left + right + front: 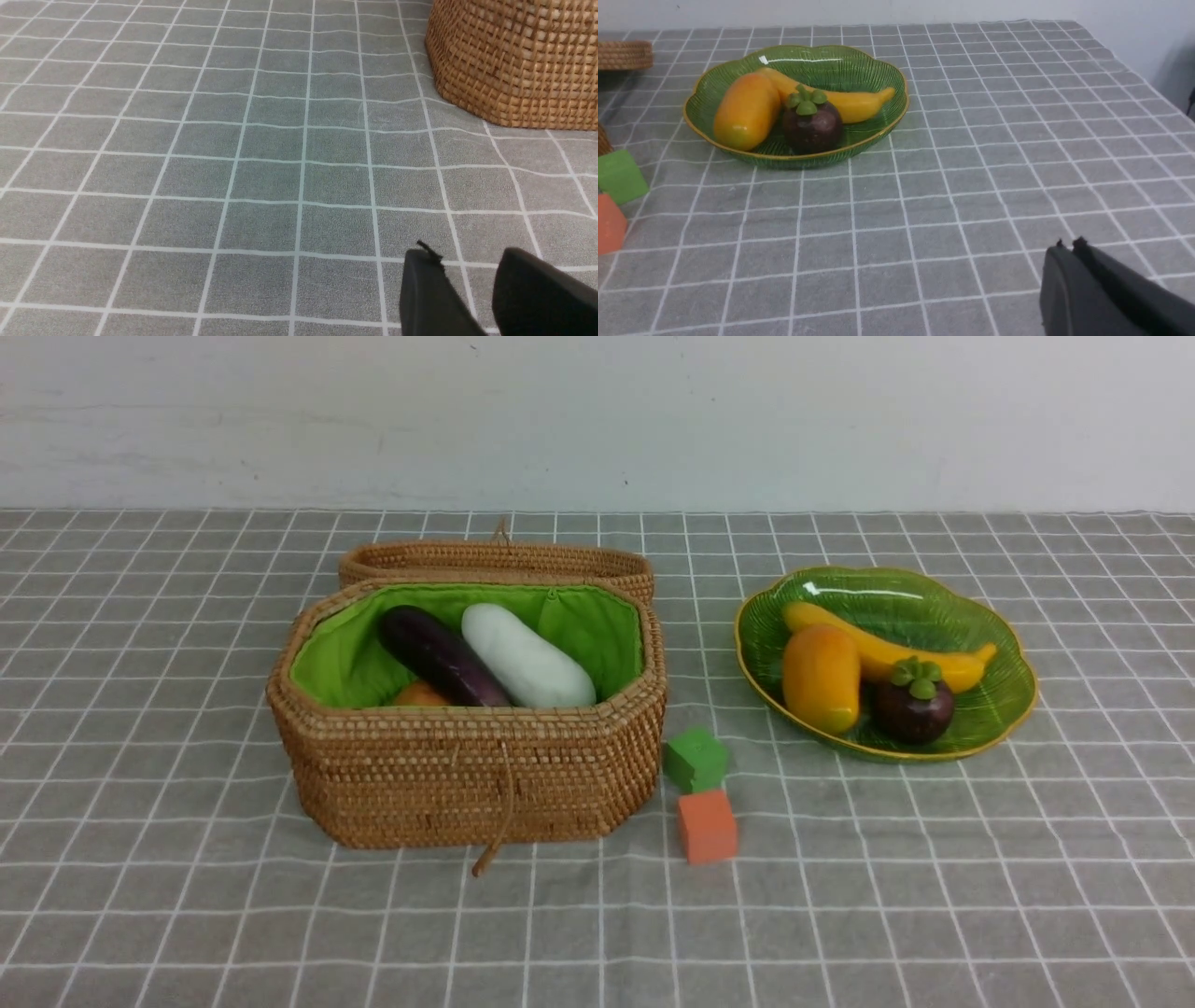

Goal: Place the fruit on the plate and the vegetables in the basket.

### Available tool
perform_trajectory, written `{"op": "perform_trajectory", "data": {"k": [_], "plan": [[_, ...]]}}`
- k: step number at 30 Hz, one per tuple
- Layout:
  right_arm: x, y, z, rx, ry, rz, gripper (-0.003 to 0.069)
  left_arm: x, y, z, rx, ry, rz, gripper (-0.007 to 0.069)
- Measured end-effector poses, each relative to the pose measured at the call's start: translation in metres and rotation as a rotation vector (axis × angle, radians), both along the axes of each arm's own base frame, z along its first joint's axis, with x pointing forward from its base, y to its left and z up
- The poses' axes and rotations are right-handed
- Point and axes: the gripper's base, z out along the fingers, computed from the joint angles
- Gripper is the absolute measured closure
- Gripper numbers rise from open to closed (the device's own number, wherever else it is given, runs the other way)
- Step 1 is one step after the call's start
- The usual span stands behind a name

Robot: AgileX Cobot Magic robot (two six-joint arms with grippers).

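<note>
Grey checked surface (187,915): basket (514,65) lies ahead of the parted, empty left fingers (434,289); right fingers (1064,284) closed, empty.

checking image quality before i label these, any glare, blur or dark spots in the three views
Front view: even light, sharp, a white glare streak on the plate at its far inner wall. Right wrist view: the same glare on the plate, a dim corner at the wall, the right gripper close and soft. Left wrist view: flat light, cloth sharp, left gripper blurred.
</note>
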Motion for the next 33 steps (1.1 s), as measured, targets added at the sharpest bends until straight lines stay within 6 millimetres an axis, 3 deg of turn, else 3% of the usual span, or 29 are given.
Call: {"op": "perform_trajectory", "data": {"k": [1, 3, 5, 33], "plan": [[0.000, 0.000, -0.004, 0.000, 0.004, 0.000, 0.0666, 0.000, 0.000, 0.000, 0.000, 0.000, 0.000, 0.0408], [0.000, 0.000, -0.035, 0.024, 0.021, -0.003, 0.0665, 0.000, 0.000, 0.000, 0.000, 0.000, 0.000, 0.0407], [0.001, 0.000, -0.052, 0.039, 0.077, -0.005, 0.0662, 0.000, 0.000, 0.000, 0.000, 0.000, 0.000, 0.0407], [0.001, 0.000, -0.052, 0.054, 0.062, -0.009, 0.0635, 0.000, 0.000, 0.000, 0.001, 0.000, 0.000, 0.0387]]}}
